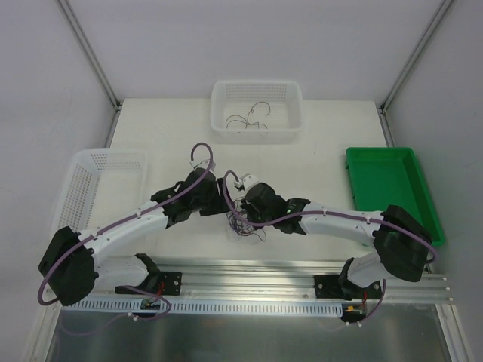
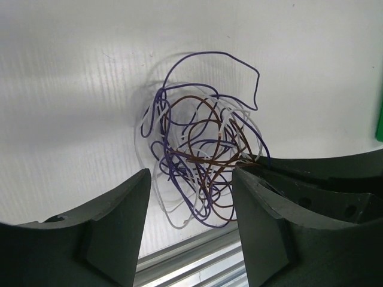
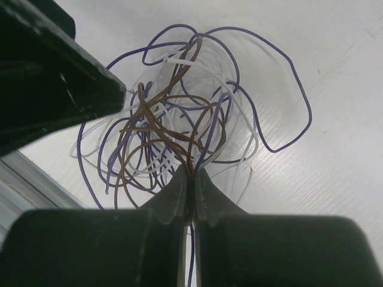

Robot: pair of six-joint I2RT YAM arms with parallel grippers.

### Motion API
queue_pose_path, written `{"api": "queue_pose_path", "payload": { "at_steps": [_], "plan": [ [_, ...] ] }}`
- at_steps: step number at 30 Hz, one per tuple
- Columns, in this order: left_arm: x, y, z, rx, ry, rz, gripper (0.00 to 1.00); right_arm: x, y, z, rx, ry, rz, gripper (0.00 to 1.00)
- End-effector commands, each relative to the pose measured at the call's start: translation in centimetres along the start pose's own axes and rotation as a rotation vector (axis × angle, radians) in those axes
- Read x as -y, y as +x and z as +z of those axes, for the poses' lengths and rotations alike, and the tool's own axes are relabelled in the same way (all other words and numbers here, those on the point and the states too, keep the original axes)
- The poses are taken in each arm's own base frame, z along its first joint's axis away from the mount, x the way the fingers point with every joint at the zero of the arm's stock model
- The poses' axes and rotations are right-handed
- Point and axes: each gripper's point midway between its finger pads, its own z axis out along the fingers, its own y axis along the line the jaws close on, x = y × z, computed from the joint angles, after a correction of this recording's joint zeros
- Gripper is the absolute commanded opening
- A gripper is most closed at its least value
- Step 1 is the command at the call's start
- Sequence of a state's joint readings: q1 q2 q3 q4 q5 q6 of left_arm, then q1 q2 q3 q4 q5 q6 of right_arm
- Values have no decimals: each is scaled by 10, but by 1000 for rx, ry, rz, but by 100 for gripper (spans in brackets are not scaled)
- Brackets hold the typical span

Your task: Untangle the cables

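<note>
A small tangle of thin purple, brown and white cables [image 1: 243, 225] lies on the white table near its front edge, between the two wrists. In the left wrist view the tangle [image 2: 200, 155] sits just beyond my left gripper [image 2: 191, 197], whose jaws stand wide apart with nothing between them. In the right wrist view my right gripper [image 3: 191, 179] is shut on a few strands at the near edge of the tangle [image 3: 179, 113]; brown and purple wires run into the closed jaws. The right gripper's black body shows at the right of the left wrist view [image 2: 323, 173].
A white basket [image 1: 256, 110] at the back holds a few loose dark wires [image 1: 249, 121]. A white mesh basket [image 1: 90, 188] stands at the left and a green tray [image 1: 392, 188] at the right. An aluminium rail [image 1: 249, 279] runs along the front edge.
</note>
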State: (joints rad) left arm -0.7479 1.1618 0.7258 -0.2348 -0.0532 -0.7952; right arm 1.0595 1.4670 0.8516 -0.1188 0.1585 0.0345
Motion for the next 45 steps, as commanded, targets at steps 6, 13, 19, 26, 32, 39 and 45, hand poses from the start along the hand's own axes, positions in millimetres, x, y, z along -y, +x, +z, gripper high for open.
{"api": "queue_pose_path", "payload": {
  "at_steps": [6,13,19,26,32,39,45],
  "plan": [
    [29,2,15,-22,72,20,55,-4,-23,-10,80,-1,1,1],
    [25,-8,32,36,25,-10,44,-7,-23,-11,83,-9,-5,1],
    [27,-9,42,40,26,-38,41,-12,-25,-12,89,-11,-13,1],
    [26,3,52,1,39,-49,24,-8,-24,-13,95,8,-10,1],
    [8,-1,42,54,-6,-18,0,15,-14,-16,79,106,-12,1],
    [-39,-44,-6,212,-97,-38,0,71,2,-39,83,261,107,1],
    [-64,-78,-54,380,-106,-100,0,113,7,-75,135,354,241,1]
  ]
}}
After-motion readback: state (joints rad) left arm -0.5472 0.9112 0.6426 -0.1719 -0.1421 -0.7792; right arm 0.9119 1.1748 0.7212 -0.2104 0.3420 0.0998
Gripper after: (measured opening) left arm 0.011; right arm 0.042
